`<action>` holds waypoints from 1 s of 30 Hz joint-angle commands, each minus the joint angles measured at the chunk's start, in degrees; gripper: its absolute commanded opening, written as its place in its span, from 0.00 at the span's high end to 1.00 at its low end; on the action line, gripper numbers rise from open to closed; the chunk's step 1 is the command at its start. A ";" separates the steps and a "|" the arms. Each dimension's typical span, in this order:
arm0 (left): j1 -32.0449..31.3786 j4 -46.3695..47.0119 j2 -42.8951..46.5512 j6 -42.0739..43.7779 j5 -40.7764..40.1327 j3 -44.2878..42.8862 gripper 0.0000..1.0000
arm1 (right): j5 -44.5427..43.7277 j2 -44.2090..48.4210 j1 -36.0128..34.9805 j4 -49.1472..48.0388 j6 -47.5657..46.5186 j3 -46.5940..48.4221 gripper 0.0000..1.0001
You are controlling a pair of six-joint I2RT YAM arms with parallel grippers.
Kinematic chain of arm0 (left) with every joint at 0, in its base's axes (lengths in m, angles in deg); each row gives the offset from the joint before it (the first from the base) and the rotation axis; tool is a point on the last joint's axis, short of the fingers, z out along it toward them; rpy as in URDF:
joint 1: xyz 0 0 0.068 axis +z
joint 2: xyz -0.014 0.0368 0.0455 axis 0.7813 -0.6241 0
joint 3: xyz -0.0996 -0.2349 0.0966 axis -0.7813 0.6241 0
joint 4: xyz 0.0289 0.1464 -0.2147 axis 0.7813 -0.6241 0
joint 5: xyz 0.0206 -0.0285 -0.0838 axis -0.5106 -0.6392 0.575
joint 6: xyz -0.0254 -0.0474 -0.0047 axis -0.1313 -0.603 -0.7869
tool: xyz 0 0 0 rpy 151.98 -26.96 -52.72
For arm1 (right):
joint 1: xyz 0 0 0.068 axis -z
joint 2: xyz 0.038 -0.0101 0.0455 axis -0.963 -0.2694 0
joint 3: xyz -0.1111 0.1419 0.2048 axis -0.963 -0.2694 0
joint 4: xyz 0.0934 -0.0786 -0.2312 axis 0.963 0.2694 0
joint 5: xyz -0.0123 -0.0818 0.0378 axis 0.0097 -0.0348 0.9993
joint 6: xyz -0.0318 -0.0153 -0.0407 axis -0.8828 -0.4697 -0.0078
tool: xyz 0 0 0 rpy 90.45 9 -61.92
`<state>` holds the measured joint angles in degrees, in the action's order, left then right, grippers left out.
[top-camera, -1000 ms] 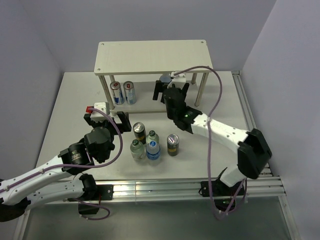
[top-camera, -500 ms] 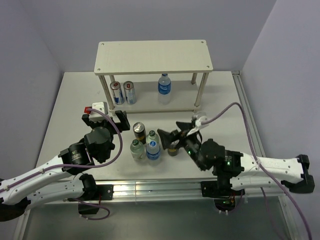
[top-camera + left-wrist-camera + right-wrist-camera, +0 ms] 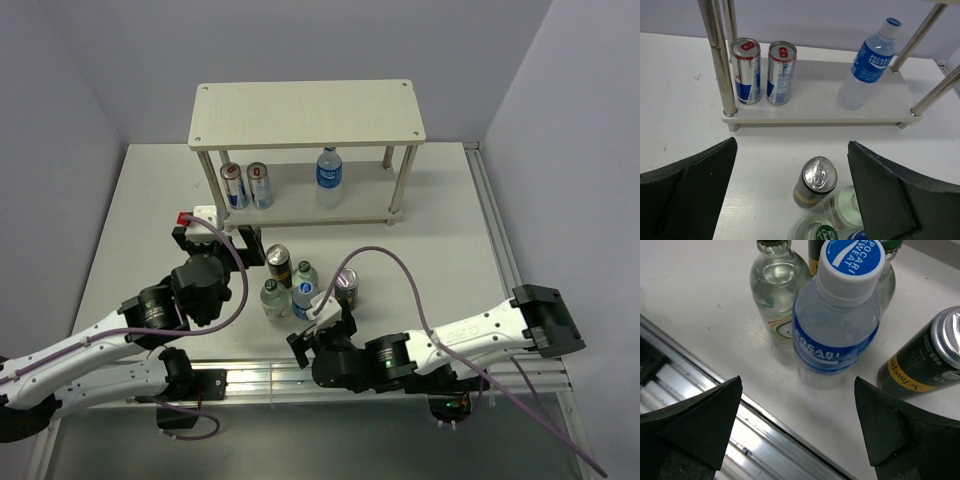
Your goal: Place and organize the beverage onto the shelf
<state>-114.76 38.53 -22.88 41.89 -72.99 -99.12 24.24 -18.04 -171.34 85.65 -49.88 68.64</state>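
The shelf (image 3: 308, 113) stands at the back. Its lower board (image 3: 815, 107) holds two Red Bull cans (image 3: 745, 70) (image 3: 780, 72) and a Pocari Sweat bottle (image 3: 867, 65), all upright. On the table a cluster stands: a second Pocari bottle (image 3: 837, 315), two green-capped clear bottles (image 3: 271, 298) (image 3: 305, 272) and two dark cans (image 3: 815, 182) (image 3: 346, 288). My left gripper (image 3: 218, 240) is open and empty, left of the cluster and facing the shelf. My right gripper (image 3: 318, 335) is open and empty at the table's near edge, facing the table's Pocari bottle.
A metal rail (image 3: 715, 405) runs along the table's near edge, right under my right gripper. Thin shelf legs (image 3: 717, 55) frame the lower board. Grey walls close in the back and sides.
My right gripper has left the Pocari bottle on the lower board, pulled back from the shelf and swung down to the near edge in front of the cluster. My left gripper has barely moved.
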 commanded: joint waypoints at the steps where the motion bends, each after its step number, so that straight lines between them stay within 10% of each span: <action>1: -0.26 0.15 -0.75 0.58 2.69 -1.61 0.01 | -3.68 -4.03 1.96 2.66 5.18 5.24 0.00; 21: -0.35 -0.20 -1.28 0.49 4.02 -1.78 0.01 | -3.15 -12.13 11.54 -9.81 3.24 4.55 0.08; 25: -0.35 -0.11 -0.93 0.40 3.93 -1.61 0.01 | -1.92 -13.45 11.71 -11.31 3.24 4.46 0.33; 30: -0.43 -0.46 -1.01 0.40 3.84 -1.70 0.01 | -2.45 -10.83 11.45 -12.36 4.21 2.80 0.93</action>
<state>-114.80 38.09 -24.23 41.89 -69.49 -99.12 22.43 -30.78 -159.69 75.90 -47.49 73.10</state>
